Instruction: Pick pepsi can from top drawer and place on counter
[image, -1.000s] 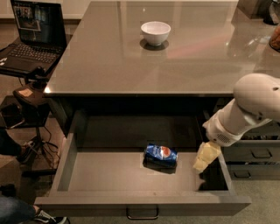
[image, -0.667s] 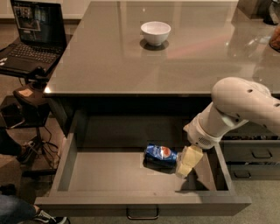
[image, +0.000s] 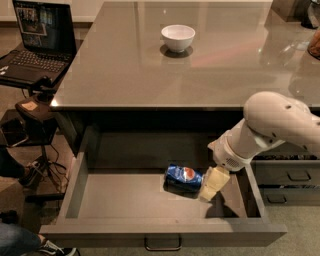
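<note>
Laptop: an open black laptop sat on a side stand off the tabletop's left edge, well apart from the work.
Tabletop: the large, glossy grey-brown tabletop stretched far wider than the drawer below its near edge.
Drawer: the wide, shallow grey top drawer stood pulled out from under the near edge, with its dark metal handle on the front.
Bowl: a small round white bowl rested near the middle of the far edge.
Can: the small blue pepsi can, logo up, lay on its side on the drawer floor, right of centre, below the near edge.
Pincer: the cream-coloured pincer was down inside the drawer at the can's right end, touching it or just beside it. Whether it stood wide or narrow could not be told.
Arm: the rounded white arm reached in from the near right corner.
Side drawers: narrower grey drawers sat shut under that corner.
Step in hand: moving the pincer into place around the can; the lift and the placing were not yet done.
Doing it well: the pincer should straddle the can across its round body, squarely, since a lying can would roll from a glancing push. The lift should then clear the drawer's rim and the near edge before the can is set on the tabletop.
</note>
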